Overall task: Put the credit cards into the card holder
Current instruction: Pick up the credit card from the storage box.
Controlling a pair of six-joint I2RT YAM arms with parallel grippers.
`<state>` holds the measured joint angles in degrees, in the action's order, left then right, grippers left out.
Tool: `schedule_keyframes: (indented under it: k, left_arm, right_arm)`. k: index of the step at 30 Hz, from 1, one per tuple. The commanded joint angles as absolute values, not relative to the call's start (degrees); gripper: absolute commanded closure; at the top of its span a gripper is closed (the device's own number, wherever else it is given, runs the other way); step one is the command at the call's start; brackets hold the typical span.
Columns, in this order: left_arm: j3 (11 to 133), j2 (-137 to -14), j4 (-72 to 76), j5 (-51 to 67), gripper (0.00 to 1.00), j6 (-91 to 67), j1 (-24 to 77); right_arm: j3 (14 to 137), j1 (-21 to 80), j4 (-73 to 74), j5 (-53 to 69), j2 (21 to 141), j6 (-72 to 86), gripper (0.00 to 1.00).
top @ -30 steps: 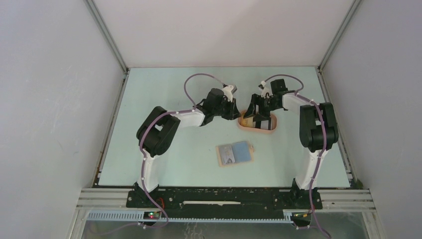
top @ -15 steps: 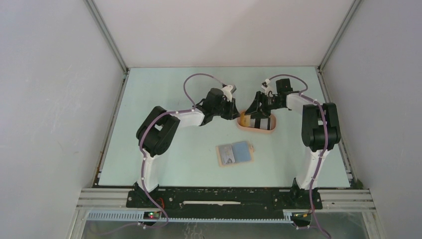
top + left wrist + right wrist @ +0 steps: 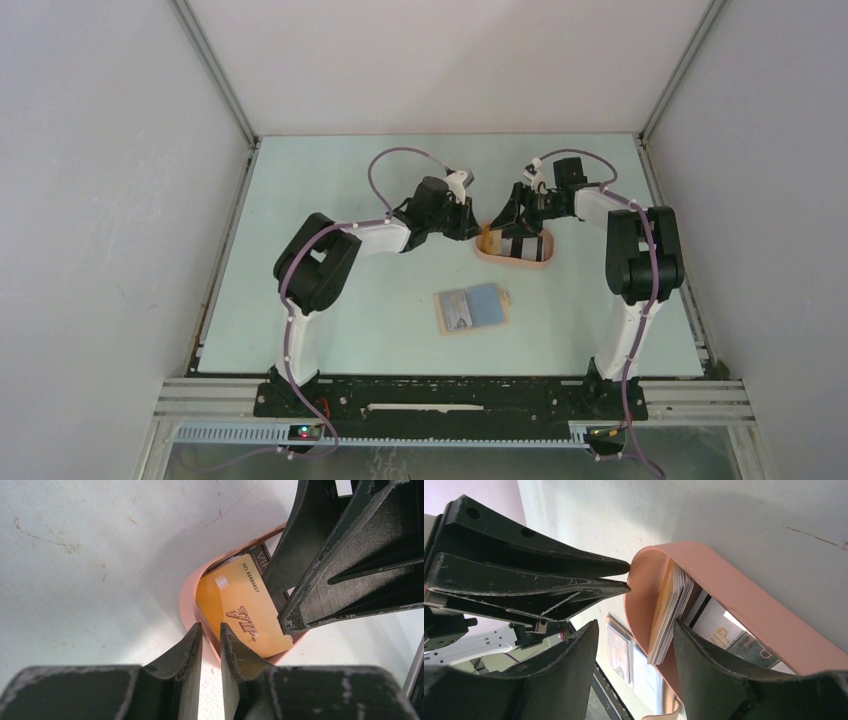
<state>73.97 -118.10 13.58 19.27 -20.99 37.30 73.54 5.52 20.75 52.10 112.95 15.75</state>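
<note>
The tan card holder (image 3: 472,308) lies open on the table with a grey and a blue card in it; it also shows in the right wrist view (image 3: 624,655). A stack of credit cards (image 3: 671,615), the orange-yellow VIP card (image 3: 240,610) in front, stands tilted against the left end wall of the peach tray (image 3: 540,262). My right gripper (image 3: 635,625) is open, one finger inside the tray and one outside, with the stack and the end wall between them. My left gripper (image 3: 211,630) is closed to a narrow gap on the tray's end rim (image 3: 187,600).
A dark card with gold VIP lettering (image 3: 729,635) lies flat in the tray. Both grippers meet at the tray's left end (image 3: 489,238), close together. Grey walls and a metal frame enclose the pale green table (image 3: 330,200).
The right gripper has turned and shifted slightly at the tray's left end, and the orange card now stands up more there. The left gripper and the card holder have barely moved.
</note>
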Motion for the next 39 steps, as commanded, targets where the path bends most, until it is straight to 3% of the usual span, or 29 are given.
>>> schedule_keyframes:
  k: [1, 5, 12, 17, 23, 34, 39]
  left_arm:
    - [77.7, -118.5, 14.7, 20.9, 0.77, -21.3, 37.5]
    - [77.8, -118.5, 14.6, 21.0, 0.77, -21.3, 37.5]
    - [77.9, -118.6, 14.6, 21.0, 0.77, -21.2, 37.5]
    - [77.8, -118.5, 14.5, 21.0, 0.77, -21.3, 37.5]
    - [77.9, -118.6, 14.5, 21.2, 0.77, -21.2, 37.5]
    - [78.1, -118.7, 14.4, 21.2, 0.77, -21.2, 37.5]
    - [78.0, -118.6, 14.3, 21.4, 0.77, -21.2, 37.5]
  right_arm:
    - [74.3, 7.8, 22.4, 50.4, 115.1, 14.9, 0.34]
    - [74.3, 8.1, 21.6, 53.1, 115.6, 15.3, 0.35]
    - [73.9, 8.0, 19.1, 58.9, 115.2, 16.7, 0.51]
    - [73.5, 7.7, 17.9, 60.6, 115.0, 17.7, 0.54]
    - [73.4, 7.8, 17.7, 60.4, 115.5, 18.2, 0.66]
    - [74.2, 7.9, 21.3, 54.8, 114.3, 14.2, 0.62]
    - [78.1, 8.6, 30.2, 50.2, 111.1, 3.5, 0.57]
